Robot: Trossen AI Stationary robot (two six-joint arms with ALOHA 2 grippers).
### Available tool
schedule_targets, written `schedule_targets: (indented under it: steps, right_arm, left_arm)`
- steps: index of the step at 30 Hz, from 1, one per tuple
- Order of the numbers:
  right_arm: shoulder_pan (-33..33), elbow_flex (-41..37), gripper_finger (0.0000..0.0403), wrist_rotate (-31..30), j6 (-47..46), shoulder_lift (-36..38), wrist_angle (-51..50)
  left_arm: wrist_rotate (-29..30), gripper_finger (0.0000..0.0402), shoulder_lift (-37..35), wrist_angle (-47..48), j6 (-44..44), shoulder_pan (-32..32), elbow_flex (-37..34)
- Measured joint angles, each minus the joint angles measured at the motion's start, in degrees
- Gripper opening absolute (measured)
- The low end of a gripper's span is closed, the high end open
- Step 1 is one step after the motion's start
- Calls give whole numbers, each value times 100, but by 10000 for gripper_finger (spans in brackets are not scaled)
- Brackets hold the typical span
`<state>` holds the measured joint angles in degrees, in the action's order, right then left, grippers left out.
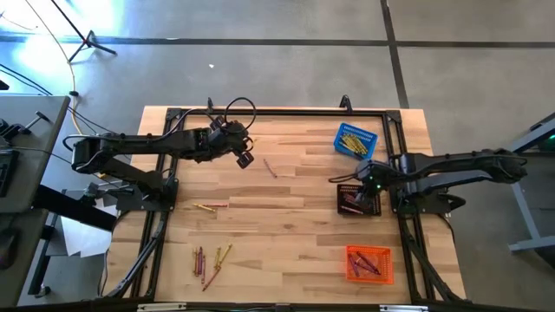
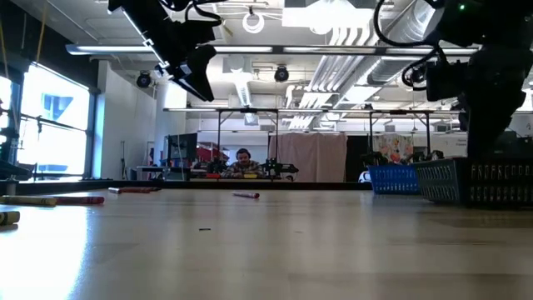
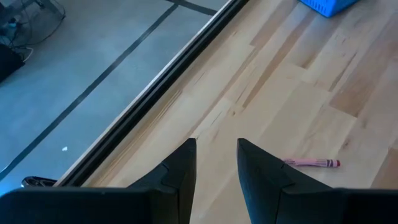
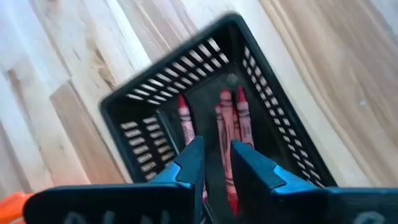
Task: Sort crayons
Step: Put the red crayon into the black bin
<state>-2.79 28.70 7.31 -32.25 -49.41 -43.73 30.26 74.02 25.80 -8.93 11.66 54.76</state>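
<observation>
My left gripper [image 1: 245,159] is open and empty, raised above the table's far middle; it also shows in its wrist view [image 3: 216,167]. A pink crayon [image 3: 311,163] lies on the table just beyond it [image 1: 270,167]. My right gripper [image 4: 216,163] hangs over the black basket [image 1: 357,201], fingers pointing down and a narrow gap apart, holding nothing that I can see. Several red crayons [image 4: 231,121] lie on that basket's floor. Loose crayons lie at the left [image 1: 210,206] and near left [image 1: 211,258].
A blue basket [image 1: 356,139] with yellow crayons stands at the far right. An orange basket [image 1: 368,263] with crayons stands at the near right. A black metal frame [image 1: 277,111] runs around the table. Bare wood lies in the table's middle.
</observation>
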Motion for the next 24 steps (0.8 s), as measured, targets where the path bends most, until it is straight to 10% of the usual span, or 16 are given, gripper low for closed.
schedule_targets:
  steps: [12, 24]
  right_arm:
    - [-4, 537, 105, -230, 1498, -60, 1518]
    - [-763, 538, 119, -1328, 1445, -2052, 4071]
  left_arm:
    - [-1984, 101, 110, -13, 353, -53, -253]
    - [-988, 101, 199, 785, -767, -92, -525]
